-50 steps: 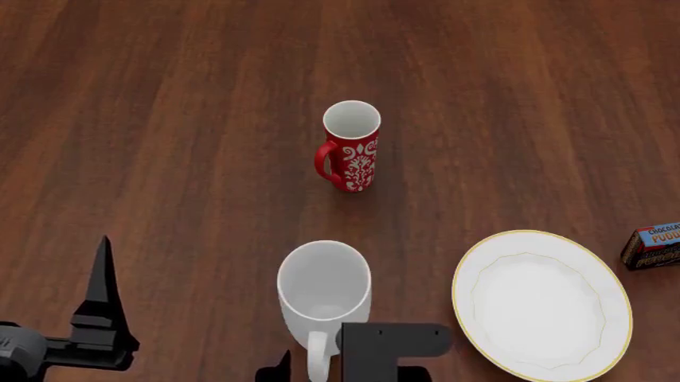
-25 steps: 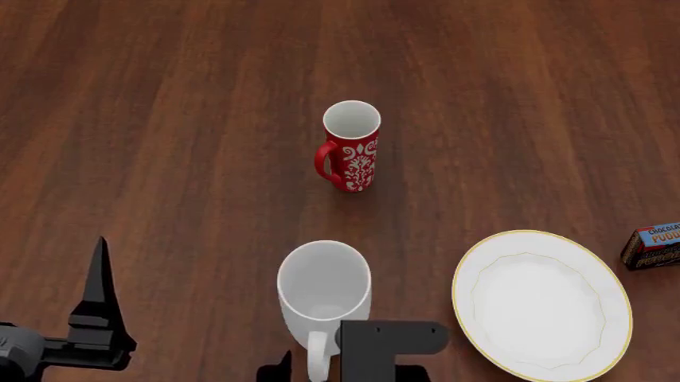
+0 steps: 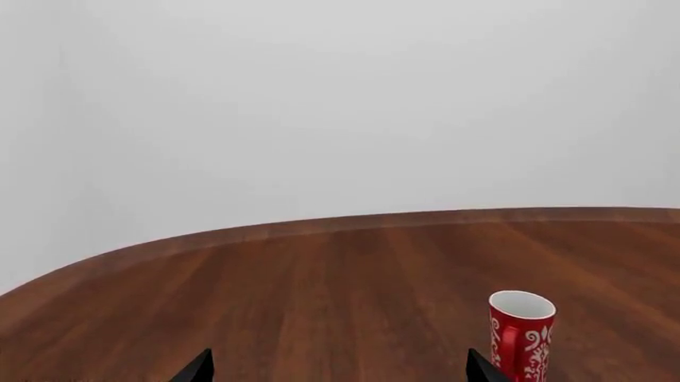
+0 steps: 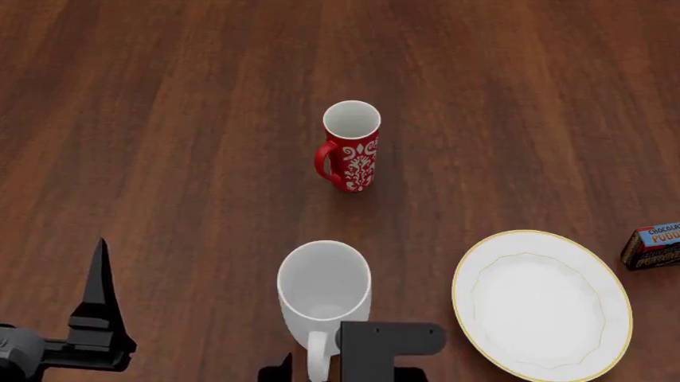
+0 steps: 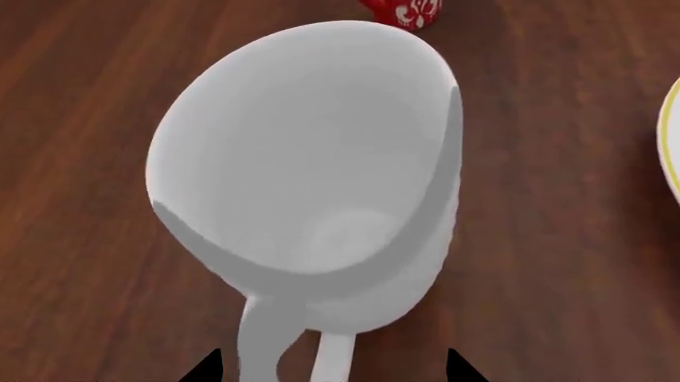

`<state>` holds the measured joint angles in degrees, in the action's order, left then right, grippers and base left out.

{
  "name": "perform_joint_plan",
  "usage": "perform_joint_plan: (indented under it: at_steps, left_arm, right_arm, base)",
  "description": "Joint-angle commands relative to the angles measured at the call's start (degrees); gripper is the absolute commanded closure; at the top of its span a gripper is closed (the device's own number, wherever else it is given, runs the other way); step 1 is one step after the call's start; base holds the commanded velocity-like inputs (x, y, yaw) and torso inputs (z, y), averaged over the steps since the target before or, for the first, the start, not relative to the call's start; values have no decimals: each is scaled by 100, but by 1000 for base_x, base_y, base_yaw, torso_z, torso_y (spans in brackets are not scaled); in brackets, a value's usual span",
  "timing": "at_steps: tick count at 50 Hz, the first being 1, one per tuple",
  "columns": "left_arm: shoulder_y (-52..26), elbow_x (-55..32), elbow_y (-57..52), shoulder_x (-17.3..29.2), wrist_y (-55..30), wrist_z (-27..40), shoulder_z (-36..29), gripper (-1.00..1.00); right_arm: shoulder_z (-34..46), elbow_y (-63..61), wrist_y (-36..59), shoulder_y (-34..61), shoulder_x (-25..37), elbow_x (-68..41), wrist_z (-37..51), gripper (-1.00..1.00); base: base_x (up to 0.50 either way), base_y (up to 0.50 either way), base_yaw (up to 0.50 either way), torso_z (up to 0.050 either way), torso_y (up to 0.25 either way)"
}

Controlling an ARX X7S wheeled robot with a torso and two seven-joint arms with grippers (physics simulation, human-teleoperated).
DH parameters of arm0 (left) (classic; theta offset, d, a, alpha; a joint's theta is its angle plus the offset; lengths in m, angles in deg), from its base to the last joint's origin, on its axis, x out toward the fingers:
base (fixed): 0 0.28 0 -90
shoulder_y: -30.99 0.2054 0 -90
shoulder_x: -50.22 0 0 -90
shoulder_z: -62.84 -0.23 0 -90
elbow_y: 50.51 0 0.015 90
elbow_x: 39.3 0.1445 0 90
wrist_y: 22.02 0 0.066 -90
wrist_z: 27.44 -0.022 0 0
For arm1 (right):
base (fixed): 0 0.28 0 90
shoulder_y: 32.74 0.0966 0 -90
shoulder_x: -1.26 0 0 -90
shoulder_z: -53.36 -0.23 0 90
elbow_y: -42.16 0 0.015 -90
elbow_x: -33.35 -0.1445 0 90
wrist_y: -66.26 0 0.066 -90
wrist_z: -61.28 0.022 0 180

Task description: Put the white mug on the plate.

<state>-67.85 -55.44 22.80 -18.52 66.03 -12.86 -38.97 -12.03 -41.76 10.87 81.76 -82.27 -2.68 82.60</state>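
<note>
Since a second ago the right gripper (image 5: pixel 330 370) has drawn slightly toward the robot; the left gripper (image 3: pixel 334 374) barely shifted. Both are spread open, holding nothing; the right's tips flank the white mug's (image 4: pixel 324 290) handle. The mug stands upright on the dark wooden table (image 4: pixel 159 119), just left of the plate (image 4: pixel 542 302). Beyond stands a red mug (image 4: pixel 351 155); a small box (image 4: pixel 650 245) lies right of the plate. A plain pale wall (image 3: pixel 340 103) backs the table's curved edge.

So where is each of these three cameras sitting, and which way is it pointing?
Head view: high on the robot, looking down on the white mug, plate, red mug; both tools show, left tool, right tool.
Left wrist view: low by that tool, facing across the table to a pale wall; only fingertips show.
Right wrist view: just above the white mug's handle.
All three share the red mug.
</note>
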Motion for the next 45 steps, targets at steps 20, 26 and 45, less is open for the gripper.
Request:
perform_joint_plan:
  at_steps: [20, 26, 45]
  left_arm:
    - [-31, -18, 46, 0, 22, 7, -79, -100]
    - [-26, -24, 70, -2, 47, 3, -91, -100]
    - [9, -54, 6, 27, 60, 33, -99, -100]
  right_arm:
    - [160, 11, -72, 13, 81, -7, 158, 100]
    - [195, -23, -109, 2, 120, 41, 227, 100]
    - [95, -1810, 558, 70, 760, -2, 1020, 100]
  base:
    - [2, 0, 0, 0, 0]
    - [0, 0, 0, 0, -3]
    - [0, 0, 0, 0, 0]
